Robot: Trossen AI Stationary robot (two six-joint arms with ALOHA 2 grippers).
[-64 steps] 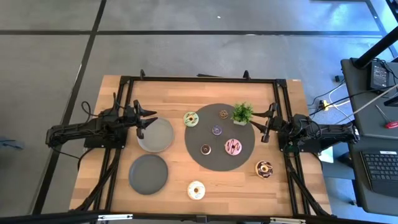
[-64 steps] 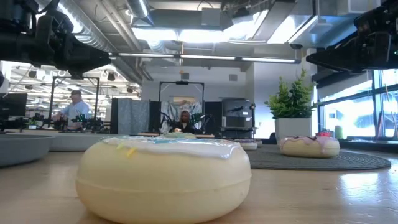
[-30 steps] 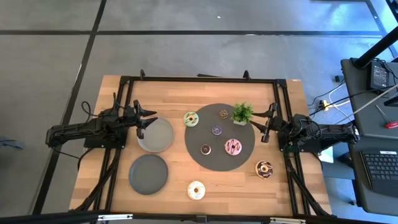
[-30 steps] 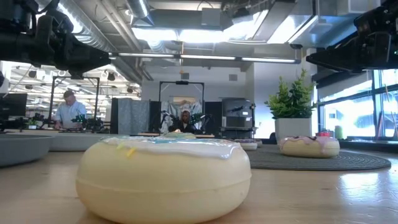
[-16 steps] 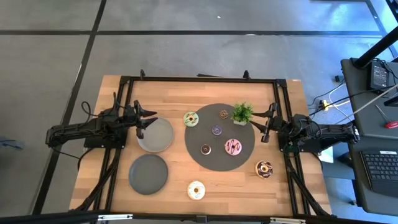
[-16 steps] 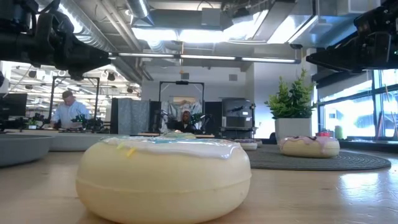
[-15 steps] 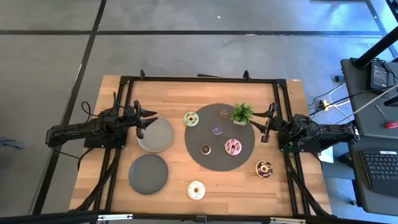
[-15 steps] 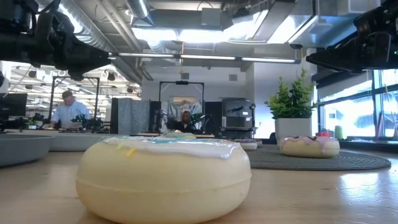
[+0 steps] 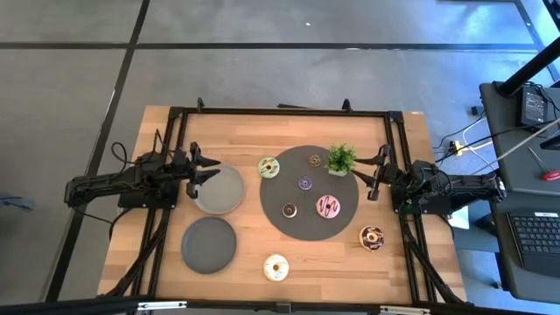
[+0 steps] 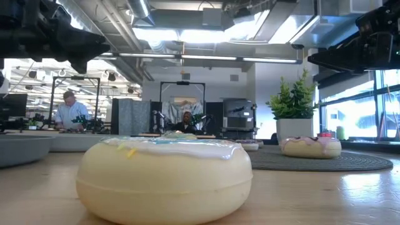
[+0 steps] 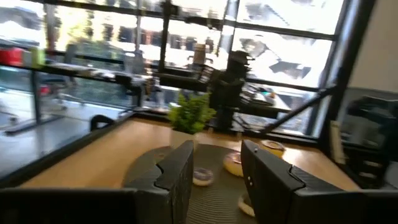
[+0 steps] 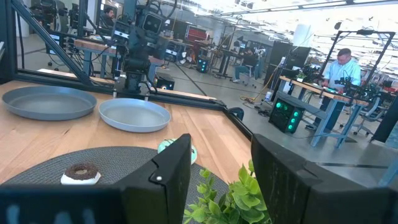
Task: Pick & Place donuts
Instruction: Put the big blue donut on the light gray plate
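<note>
Several donuts lie on the table. A pale-green one [image 9: 269, 167] lies on the edge of the dark round mat [image 9: 302, 225]. On the mat are also a pink one [image 9: 328, 206] and tiny brown [image 9: 314, 160], purple [image 9: 304, 184] and chocolate [image 9: 290, 209] ones. A chocolate-sprinkled donut [image 9: 371, 236] and a cream donut [image 9: 276, 267] lie on the bare wood nearer the front. My left gripper [image 9: 210, 171] hovers open at the left, over the edge of a grey plate [image 9: 223, 194]. My right gripper [image 9: 374, 173] hovers open at the mat's right edge. Both point level, above the table.
A second grey plate [image 9: 209, 244] lies near the front left. A small potted plant [image 9: 340, 158] stands on the mat's far right part, close to my right gripper. A black frame [image 9: 280, 112] runs round the table. Bare wood shows along the front edge.
My left gripper has tipped up a little and turned slightly in place. It has stayed open. Nothing on the table has moved.
</note>
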